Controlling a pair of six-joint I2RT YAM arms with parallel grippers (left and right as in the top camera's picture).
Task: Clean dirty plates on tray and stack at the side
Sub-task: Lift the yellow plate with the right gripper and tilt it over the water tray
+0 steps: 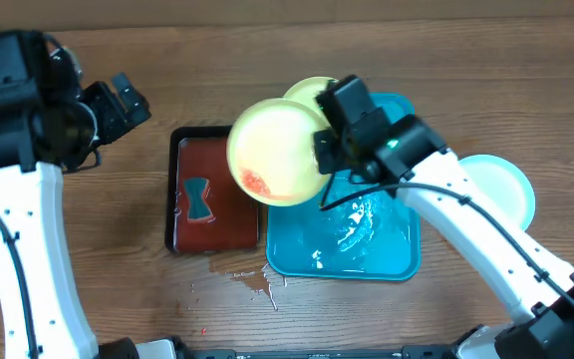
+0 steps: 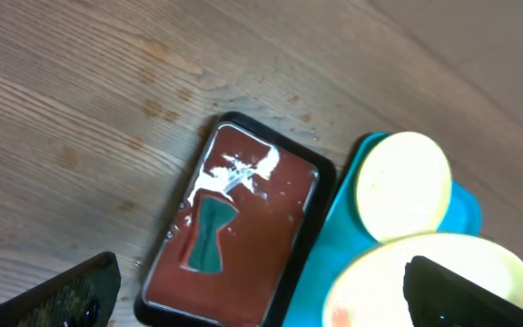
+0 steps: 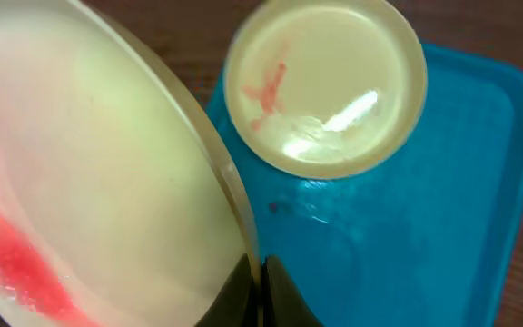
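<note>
Held plate (image 1: pixel 267 150): tilted, smeared face upward, over tray (image 1: pixel 392 261) edge
Right gripper (image 1: pixel 323 152): pinched on its rim
Left gripper (image 1: pixel 131 100): spread, empty

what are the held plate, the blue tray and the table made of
Held plate: likely plastic, smooth, slightly translucent; light glows through its wall in the right wrist view.
Tray: probably moulded plastic, glossy turquoise with bright glare spots, rounded corners.
Table: wood or wood-look laminate, matte brown grain; cannot tell which.
</note>
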